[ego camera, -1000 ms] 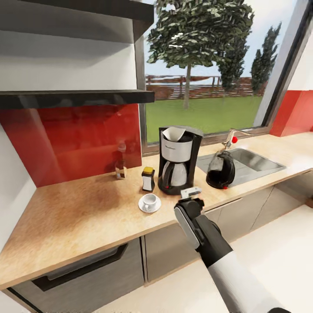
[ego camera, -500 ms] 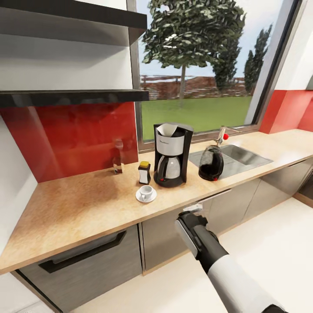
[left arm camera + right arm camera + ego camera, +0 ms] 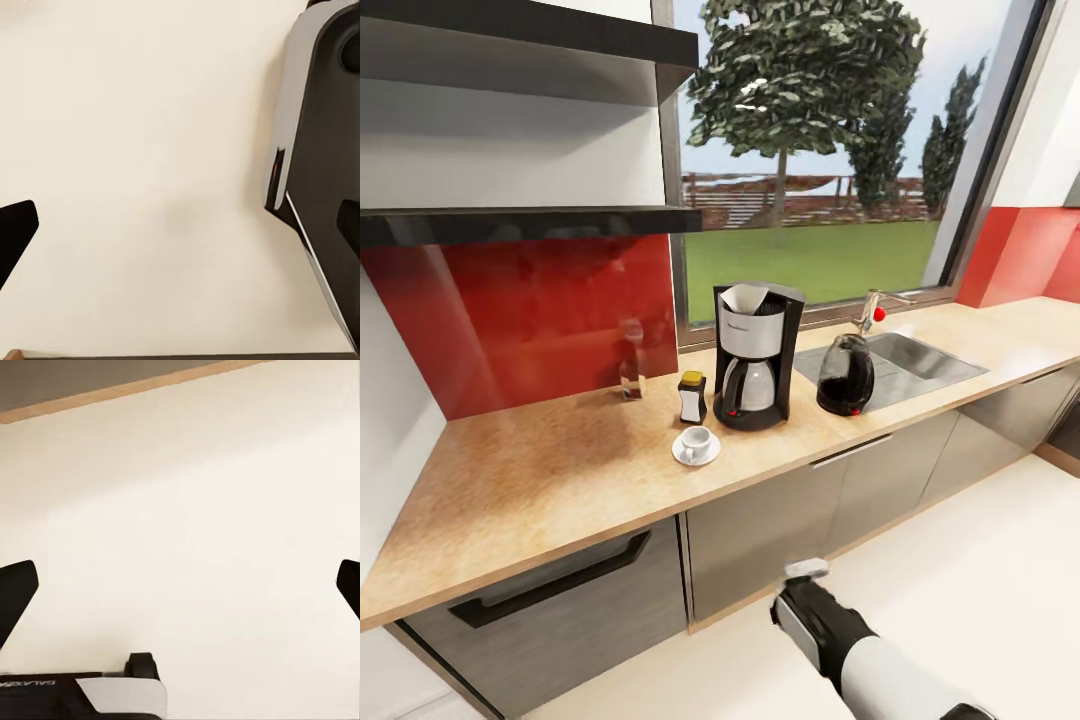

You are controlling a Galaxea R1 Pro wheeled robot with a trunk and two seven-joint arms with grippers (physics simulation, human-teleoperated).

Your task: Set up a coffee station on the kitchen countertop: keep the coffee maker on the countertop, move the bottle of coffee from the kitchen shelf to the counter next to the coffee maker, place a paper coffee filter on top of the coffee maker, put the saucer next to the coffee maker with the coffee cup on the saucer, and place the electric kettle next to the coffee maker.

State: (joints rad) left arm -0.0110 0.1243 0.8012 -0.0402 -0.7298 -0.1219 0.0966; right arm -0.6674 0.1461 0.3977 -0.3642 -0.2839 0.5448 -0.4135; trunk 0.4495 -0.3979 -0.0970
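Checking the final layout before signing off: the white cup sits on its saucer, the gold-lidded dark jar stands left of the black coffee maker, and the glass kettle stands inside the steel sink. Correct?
Not quite. The head view shows the rounded glass kettle on the beige countertop between the coffee maker and the sink, not inside it. The rest holds.

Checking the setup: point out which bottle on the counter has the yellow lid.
The bottle of coffee, the small dark jar beside the coffee maker; the taller clear glass bottle stands against the red backsplash.
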